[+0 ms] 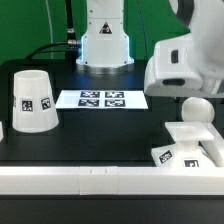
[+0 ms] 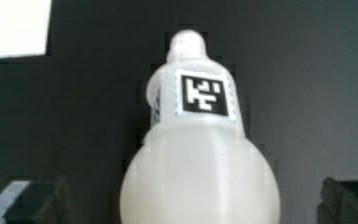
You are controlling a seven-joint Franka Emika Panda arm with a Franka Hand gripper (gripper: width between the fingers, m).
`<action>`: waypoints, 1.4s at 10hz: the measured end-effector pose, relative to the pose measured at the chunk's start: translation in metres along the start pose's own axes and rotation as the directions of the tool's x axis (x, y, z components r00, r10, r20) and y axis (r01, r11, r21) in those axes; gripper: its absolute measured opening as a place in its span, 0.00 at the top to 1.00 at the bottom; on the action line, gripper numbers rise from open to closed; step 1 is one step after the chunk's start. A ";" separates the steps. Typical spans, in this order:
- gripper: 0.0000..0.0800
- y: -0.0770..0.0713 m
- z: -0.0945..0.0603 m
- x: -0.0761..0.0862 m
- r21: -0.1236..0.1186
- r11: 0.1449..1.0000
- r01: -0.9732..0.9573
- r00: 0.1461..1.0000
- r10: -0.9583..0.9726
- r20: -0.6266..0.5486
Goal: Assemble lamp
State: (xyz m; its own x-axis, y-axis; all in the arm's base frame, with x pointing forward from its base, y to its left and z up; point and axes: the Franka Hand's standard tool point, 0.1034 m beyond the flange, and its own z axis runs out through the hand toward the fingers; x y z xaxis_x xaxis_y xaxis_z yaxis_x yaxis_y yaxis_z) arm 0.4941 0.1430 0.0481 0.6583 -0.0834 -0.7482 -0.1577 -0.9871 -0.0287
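The white bulb (image 2: 202,150) fills the middle of the wrist view, its tag facing the camera and its narrow end pointing away. My gripper (image 2: 194,205) is open. Its dark fingers (image 2: 30,200) stand on either side of the bulb's wide round head, with a gap on each side. In the exterior view the gripper (image 1: 190,92) hangs at the right, just over the bulb's round head (image 1: 197,111). The bulb is beside the square stepped base (image 1: 190,148). The tapered shade (image 1: 34,100) stands at the exterior view's left.
The marker board (image 1: 100,99) lies in the middle of the black table. The white rail-like border wall (image 1: 100,181) runs along the front edge. The arm's white pedestal (image 1: 104,45) stands at the back. A white patch (image 2: 12,30) shows in a corner of the wrist view.
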 end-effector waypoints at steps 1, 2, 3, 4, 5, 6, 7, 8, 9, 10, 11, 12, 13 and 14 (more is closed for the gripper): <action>0.13 0.003 0.004 0.005 -0.003 1.000 0.001 0.999 -0.001 0.045; 0.13 0.003 0.007 0.014 -0.004 1.000 0.005 1.000 -0.005 0.019; 0.13 0.004 0.010 0.015 -0.003 1.000 0.004 1.000 -0.004 0.015; 0.13 0.002 0.014 0.016 -0.005 1.000 0.004 1.000 -0.004 0.014; 0.13 0.000 0.019 0.018 -0.009 1.000 0.006 1.000 -0.006 0.018; 0.13 -0.001 0.023 0.019 -0.010 1.000 0.006 1.000 -0.006 0.017; 0.13 -0.001 0.027 0.021 -0.011 1.000 0.006 1.000 -0.006 0.013; 0.13 -0.001 0.032 0.021 -0.012 1.000 0.006 1.000 -0.005 0.012; 0.13 -0.001 0.035 0.020 -0.014 1.000 0.005 1.000 -0.005 0.017; 0.19 -0.001 0.037 0.020 -0.014 1.000 0.005 1.000 -0.005 0.019; 0.28 0.000 0.037 0.020 -0.014 1.000 0.004 1.000 -0.004 0.020; 0.28 0.000 0.037 0.020 -0.014 1.000 0.005 1.000 -0.005 0.020; 0.28 0.000 0.037 0.020 -0.014 1.000 0.005 1.000 -0.005 0.020; 0.28 0.000 0.037 0.020 -0.013 1.000 0.004 1.000 -0.004 0.020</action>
State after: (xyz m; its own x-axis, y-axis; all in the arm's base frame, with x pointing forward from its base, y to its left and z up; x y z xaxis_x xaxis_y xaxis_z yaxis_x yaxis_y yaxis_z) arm 0.4803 0.1461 0.0083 0.6441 -0.0766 -0.7611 -0.1451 -0.9892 -0.0232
